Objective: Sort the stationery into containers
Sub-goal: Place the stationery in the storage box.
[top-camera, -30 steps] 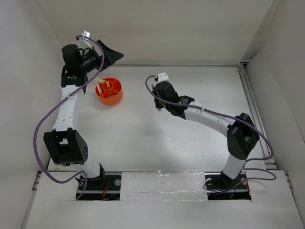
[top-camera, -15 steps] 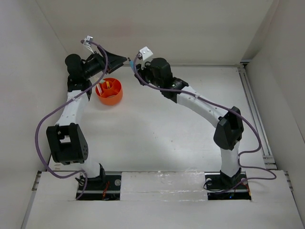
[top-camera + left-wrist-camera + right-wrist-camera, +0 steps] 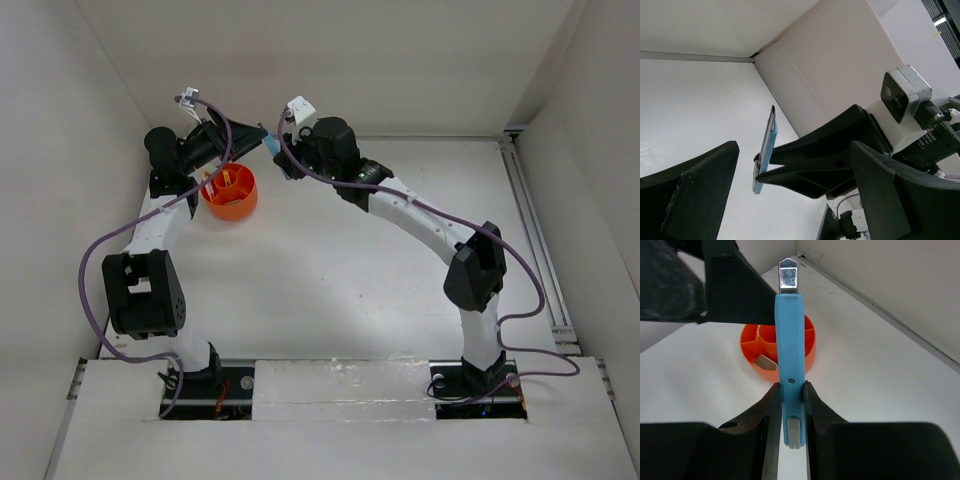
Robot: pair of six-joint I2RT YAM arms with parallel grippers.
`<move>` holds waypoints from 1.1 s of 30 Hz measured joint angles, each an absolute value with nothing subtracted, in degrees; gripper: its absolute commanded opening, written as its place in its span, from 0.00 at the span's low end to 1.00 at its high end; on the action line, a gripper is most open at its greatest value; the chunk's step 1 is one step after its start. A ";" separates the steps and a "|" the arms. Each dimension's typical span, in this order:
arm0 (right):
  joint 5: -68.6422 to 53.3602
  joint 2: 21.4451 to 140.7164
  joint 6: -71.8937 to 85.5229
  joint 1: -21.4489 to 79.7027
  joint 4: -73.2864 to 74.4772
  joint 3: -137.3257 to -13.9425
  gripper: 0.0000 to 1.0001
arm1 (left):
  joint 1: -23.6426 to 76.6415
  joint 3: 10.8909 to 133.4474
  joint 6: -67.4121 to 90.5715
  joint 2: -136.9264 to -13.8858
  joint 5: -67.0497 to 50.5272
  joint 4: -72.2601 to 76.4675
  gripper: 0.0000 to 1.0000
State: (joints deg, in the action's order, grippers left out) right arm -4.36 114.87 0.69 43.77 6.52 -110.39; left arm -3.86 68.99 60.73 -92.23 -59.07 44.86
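Right hand (image 3: pixel 790 386): clenched low on the handle of a blue utility knife (image 3: pixel 790 340), blade end pointing away from the hand.
Change: a second ago this hand hung over the middle of the surface (image 3: pixel 330 300); now it has moved a little left and toward the back.
Left hand (image 3: pixel 250 131): released and empty, its fingers spread either side of the knife.
Meaning: probably a handover, with the knife not yet sorted.
Right wrist only: orange tub (image 3: pixel 749 354) beyond the knife, with a tan eraser (image 3: pixel 764 362) in one compartment.
Left wrist only: knife edge-on, with gaps to both fingers.
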 measured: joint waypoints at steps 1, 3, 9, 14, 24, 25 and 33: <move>-4.78 114.87 0.80 43.97 6.52 -110.56 0.00 | -3.86 68.99 60.73 -92.25 -58.94 45.15 0.86; -5.43 114.87 0.99 44.45 6.63 -110.78 0.00 | -3.86 68.93 60.71 -92.33 -58.63 45.69 0.76; -6.79 114.87 1.56 46.28 7.03 -111.24 0.00 | -3.86 68.86 60.12 -92.99 -58.24 46.54 0.39; -7.09 114.89 1.96 47.13 8.43 -113.62 0.00 | -3.86 68.86 60.36 -93.97 -58.15 47.07 0.00; -7.27 115.79 2.68 46.37 6.98 -113.65 0.93 | -4.05 70.00 51.03 -94.06 -54.48 38.87 0.00; -7.25 114.87 2.76 45.93 5.72 -111.42 0.94 | -4.01 70.63 48.16 -94.06 -53.15 36.03 0.00; -6.04 104.18 2.90 37.69 1.19 -84.68 0.94 | -3.97 82.15 25.78 -95.48 -38.02 18.98 0.00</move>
State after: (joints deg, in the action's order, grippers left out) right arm -6.04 104.18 2.90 37.69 1.19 -84.68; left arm -3.97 82.15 25.78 -95.48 -38.02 18.98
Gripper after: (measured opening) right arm 0.943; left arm 0.032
